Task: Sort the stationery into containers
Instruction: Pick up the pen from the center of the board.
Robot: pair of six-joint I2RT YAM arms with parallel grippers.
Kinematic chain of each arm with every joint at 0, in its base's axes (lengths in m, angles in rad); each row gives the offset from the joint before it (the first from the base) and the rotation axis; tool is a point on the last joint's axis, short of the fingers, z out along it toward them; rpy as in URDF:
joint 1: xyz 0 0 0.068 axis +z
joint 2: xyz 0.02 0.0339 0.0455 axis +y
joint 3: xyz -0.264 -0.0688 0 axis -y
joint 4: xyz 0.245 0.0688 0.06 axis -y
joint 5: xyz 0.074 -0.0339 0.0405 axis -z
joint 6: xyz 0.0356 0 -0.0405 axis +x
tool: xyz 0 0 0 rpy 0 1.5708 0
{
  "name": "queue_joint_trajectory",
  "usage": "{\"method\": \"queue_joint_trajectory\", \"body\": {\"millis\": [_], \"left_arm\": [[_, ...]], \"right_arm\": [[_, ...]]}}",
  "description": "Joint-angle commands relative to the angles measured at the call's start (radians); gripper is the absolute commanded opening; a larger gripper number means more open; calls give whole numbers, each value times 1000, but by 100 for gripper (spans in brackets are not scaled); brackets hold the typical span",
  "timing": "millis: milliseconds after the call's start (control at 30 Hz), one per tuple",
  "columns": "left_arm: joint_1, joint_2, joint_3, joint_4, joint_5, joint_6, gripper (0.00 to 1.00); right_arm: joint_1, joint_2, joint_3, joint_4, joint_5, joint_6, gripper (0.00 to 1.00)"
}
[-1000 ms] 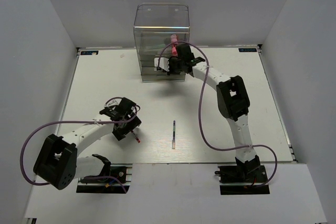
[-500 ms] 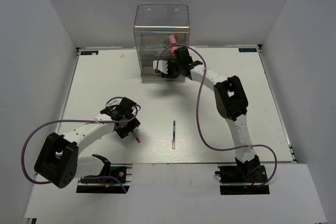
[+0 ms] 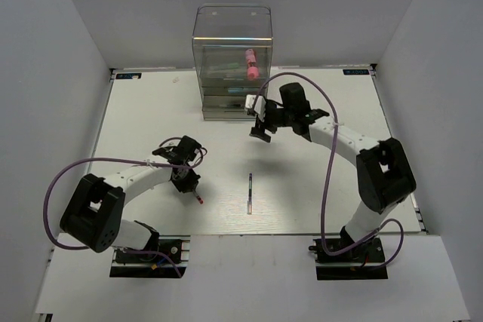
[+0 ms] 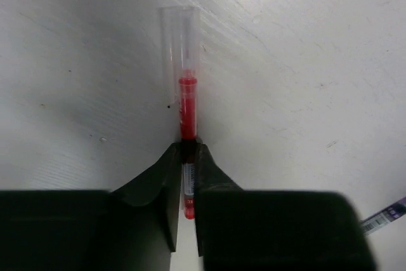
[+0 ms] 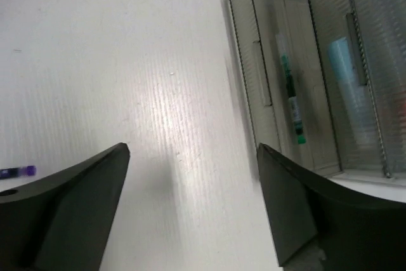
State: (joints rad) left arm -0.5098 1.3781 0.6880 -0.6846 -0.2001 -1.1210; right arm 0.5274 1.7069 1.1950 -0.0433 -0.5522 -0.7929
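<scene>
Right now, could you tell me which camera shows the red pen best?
The left wrist view: the red pen runs up the centre, pinched in the left tool. The top view shows only a red tip beside that tool; the right wrist view misses it.

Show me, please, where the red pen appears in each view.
Top external: red pen lies lower left of centre, under the left arm's tip.
Left wrist: red pen at centre, gripped between the left fingers.
Right wrist: not in it.
Shared landmark: dark pen.
</scene>
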Motion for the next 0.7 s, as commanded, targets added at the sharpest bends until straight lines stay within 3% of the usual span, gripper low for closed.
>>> {"method": "queue_joint_trajectory", "body": {"millis": [0, 100, 267, 400, 500, 667], "left_arm": [[-4, 19, 8, 0, 14, 24, 16], [-4, 19, 50, 0, 14, 47, 0], [-13, -17, 111, 101, 68, 113, 0], [-13, -51, 131, 296, 172, 145, 0], [-13, -21, 166, 465, 246, 145, 0], [-13, 96, 281, 669, 286, 64, 0]], "right_arm": [[-9, -52, -57, 86, 41, 229, 90], [-30, -35, -43, -50, 12, 261, 90], [-52, -128, -198, -21, -38, 236, 90], [-58, -190, -299, 6, -35, 250, 82], [-69, -211, -333, 0, -40, 262, 70], [-82, -250, -363, -26, -71, 259, 28]]}}
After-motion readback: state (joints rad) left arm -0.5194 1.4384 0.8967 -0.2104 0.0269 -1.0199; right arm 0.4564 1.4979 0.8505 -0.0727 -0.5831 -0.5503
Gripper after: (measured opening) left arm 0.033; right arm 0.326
